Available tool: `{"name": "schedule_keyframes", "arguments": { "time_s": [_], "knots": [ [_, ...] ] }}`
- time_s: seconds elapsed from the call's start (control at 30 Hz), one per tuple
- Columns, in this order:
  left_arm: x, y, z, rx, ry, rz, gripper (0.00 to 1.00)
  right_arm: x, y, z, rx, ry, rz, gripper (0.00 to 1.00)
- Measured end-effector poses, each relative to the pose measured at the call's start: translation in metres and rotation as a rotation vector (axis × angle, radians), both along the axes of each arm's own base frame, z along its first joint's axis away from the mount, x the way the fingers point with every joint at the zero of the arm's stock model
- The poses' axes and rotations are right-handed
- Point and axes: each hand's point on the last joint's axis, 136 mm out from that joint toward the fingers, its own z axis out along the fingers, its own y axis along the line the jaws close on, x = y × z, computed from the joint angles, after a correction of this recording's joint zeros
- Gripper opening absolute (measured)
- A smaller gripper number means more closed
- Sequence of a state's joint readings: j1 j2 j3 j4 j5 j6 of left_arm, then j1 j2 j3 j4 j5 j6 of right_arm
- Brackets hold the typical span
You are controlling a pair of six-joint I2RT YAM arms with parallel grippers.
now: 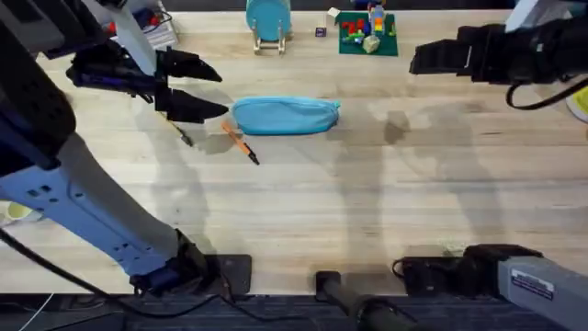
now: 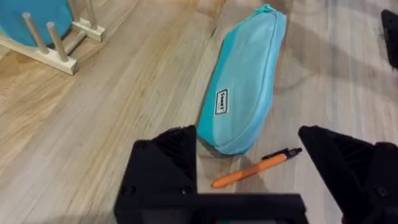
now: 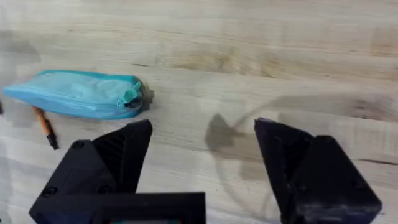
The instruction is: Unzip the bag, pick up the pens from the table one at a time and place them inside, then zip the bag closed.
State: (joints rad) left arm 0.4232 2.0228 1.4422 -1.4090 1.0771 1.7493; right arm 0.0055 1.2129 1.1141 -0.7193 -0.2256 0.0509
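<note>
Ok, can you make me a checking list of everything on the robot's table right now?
Surface: table is light wood planks.
Job's things: bag lies flat, zipper looks shut; orange pen lies on the table by the bag's near edge; a second, tan pen lies partly under the left gripper.
Clutter: teal disc on wooden stand, coloured toy blocks on a green base at the far edge.
Grippers: left gripper open, above the pens beside the bag; right gripper open, holding nothing.
Cables: dark cable by the right arm.
Surroundings: partly cut-off objects at the left and right edges and the top left.
</note>
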Motion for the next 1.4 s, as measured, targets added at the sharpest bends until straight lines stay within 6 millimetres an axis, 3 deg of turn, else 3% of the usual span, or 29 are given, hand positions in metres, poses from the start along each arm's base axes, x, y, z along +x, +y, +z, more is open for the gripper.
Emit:
{"name": "schedule_keyframes", "arguments": {
  "time_s": [0.3, 0.77, 1.37, 1.4],
  "knots": [
    [-0.004, -0.007, -0.017, -0.042, 0.066, -0.026, 0.993, 0.000, 0.000, 0.000, 0.000, 0.000, 0.000, 0.995],
    [-0.004, -0.055, -0.023, 0.012, -0.119, -0.251, 0.993, 0.000, 0.000, 0.000, 0.000, 0.000, 0.000, 0.996],
    [-0.008, -0.054, -0.029, 0.053, -0.117, -0.288, 0.993, -0.003, 0.000, -0.002, 0.000, 0.015, 0.000, 0.996],
    [-0.008, -0.054, -0.029, 0.053, -0.114, -0.287, 0.909, -0.003, 0.000, -0.002, 0.000, 0.015, 0.000, 0.996]
  ]
}}
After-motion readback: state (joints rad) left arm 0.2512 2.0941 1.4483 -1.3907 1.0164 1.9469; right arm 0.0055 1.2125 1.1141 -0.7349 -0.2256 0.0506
